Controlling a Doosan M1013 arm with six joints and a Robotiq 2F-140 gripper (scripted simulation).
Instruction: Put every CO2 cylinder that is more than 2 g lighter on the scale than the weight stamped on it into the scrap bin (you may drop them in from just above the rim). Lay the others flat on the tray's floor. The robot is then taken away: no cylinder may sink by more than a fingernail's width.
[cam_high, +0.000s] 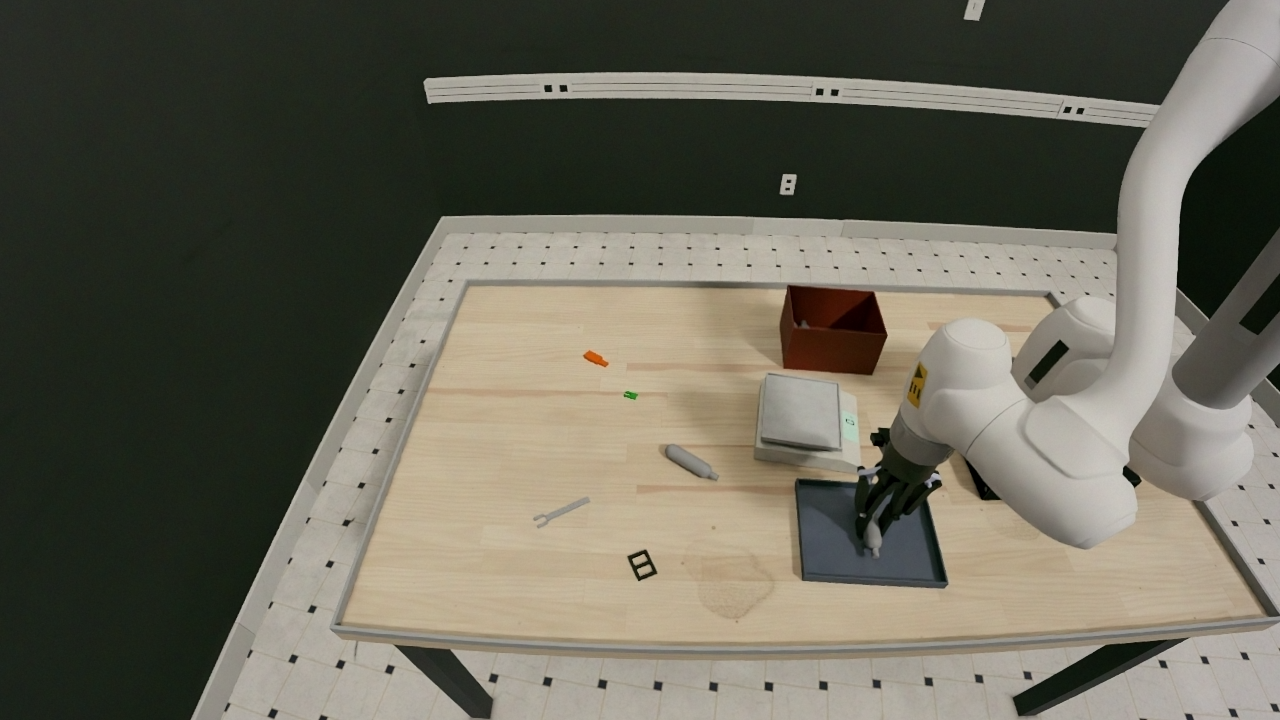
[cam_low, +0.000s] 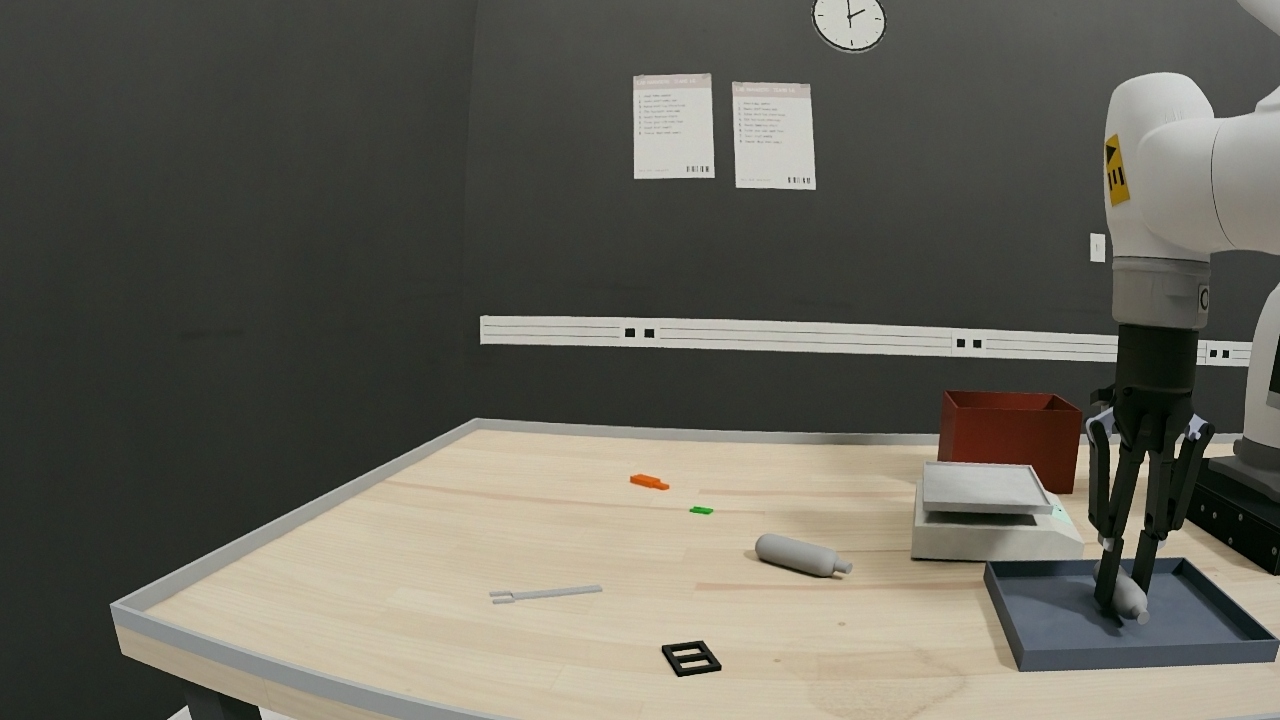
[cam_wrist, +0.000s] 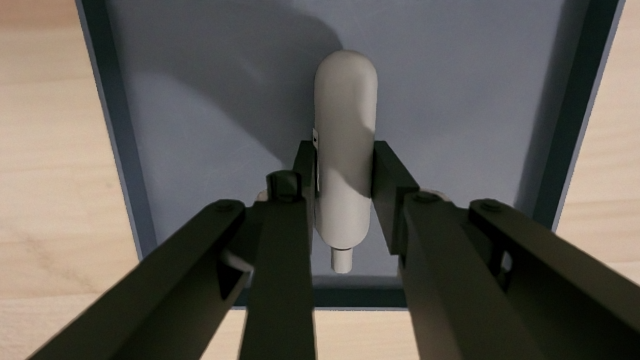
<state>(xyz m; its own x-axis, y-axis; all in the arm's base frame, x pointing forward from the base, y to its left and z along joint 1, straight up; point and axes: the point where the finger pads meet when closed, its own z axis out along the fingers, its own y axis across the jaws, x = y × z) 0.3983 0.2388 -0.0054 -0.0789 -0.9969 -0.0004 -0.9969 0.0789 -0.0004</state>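
My gripper (cam_high: 872, 528) is shut on a grey CO2 cylinder (cam_wrist: 345, 155) and holds it lying level, low inside the dark blue-grey tray (cam_high: 862, 542). In the side view the cylinder (cam_low: 1123, 592) sits at or just above the tray (cam_low: 1128, 621) floor; I cannot tell if it touches. A second grey cylinder (cam_high: 690, 462) lies on its side on the wooden table left of the scale (cam_high: 807, 420); it also shows in the side view (cam_low: 801, 555). The red scrap bin (cam_high: 831, 327) stands behind the scale, with something pale barely visible inside.
A grey wrench (cam_high: 561, 511), a black buckle (cam_high: 641, 565), an orange piece (cam_high: 595, 359) and a small green piece (cam_high: 630, 394) lie on the left half of the table. The arm's black base (cam_low: 1239, 510) stands right of the tray. A raised rim edges the table.
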